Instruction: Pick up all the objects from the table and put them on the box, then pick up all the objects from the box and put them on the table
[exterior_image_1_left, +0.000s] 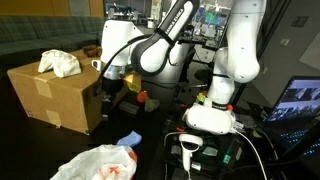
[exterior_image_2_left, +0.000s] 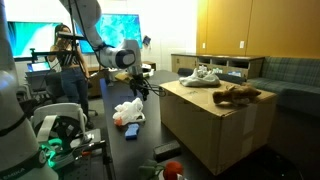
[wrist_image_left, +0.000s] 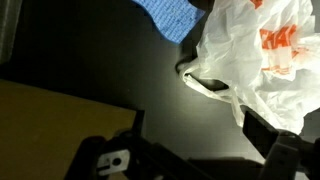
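Note:
A cardboard box (exterior_image_1_left: 55, 95) (exterior_image_2_left: 215, 120) (wrist_image_left: 50, 120) stands on the dark table. On it lie a white cloth (exterior_image_1_left: 60, 63) (exterior_image_2_left: 200, 75) and a brown object (exterior_image_2_left: 238, 95). On the table lie a white plastic bag with orange print (exterior_image_1_left: 95, 165) (exterior_image_2_left: 128, 110) (wrist_image_left: 255, 50) and a blue cloth (exterior_image_1_left: 130, 138) (exterior_image_2_left: 131, 128) (wrist_image_left: 175, 15). My gripper (exterior_image_1_left: 110, 88) (exterior_image_2_left: 141, 88) (wrist_image_left: 190, 150) hangs above the table beside the box, near the bag. It looks open and empty.
A small red object (exterior_image_1_left: 143, 97) lies on the table behind the arm. The robot base (exterior_image_1_left: 212, 118) with cables stands close by. Monitors and a tripod stand in the background.

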